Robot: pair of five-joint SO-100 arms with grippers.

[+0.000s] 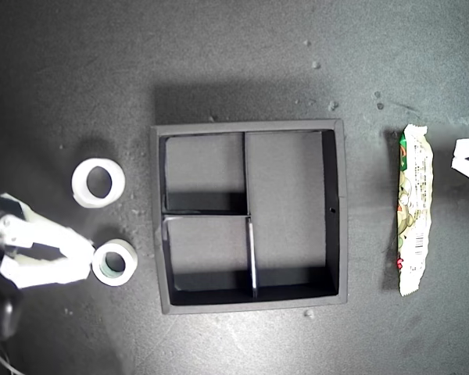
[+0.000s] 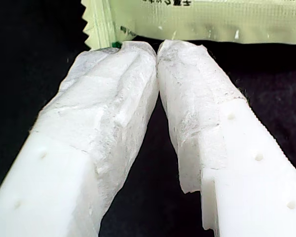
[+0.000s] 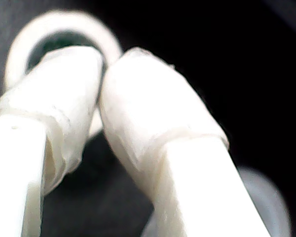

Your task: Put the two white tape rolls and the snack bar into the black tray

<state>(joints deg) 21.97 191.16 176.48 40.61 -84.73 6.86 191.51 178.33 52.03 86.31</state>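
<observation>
The black tray (image 1: 250, 126) lies mid-table with all three compartments empty. At the exterior view's left lie the two white tape rolls: the larger all-white one (image 1: 80, 183) and, nearer the camera's bottom edge, the one with a grey-green core (image 1: 131, 262) (image 3: 64, 19). My second gripper (image 1: 88, 258) (image 3: 106, 61) is shut, with its tips against that roll's outer rim and nothing held. The snack bar (image 1: 413, 211) (image 2: 202, 19) lies lengthwise at the exterior view's right. My first gripper (image 1: 458, 156) (image 2: 158, 47) is shut just beside the bar and holds nothing.
The dark tabletop (image 1: 234, 62) carries a few pale specks (image 1: 316, 64) beyond the tray. The second arm's black body (image 1: 0, 305) fills the exterior view's lower left corner. A blurred pale shape (image 3: 266, 197) shows behind the second gripper's fingers.
</observation>
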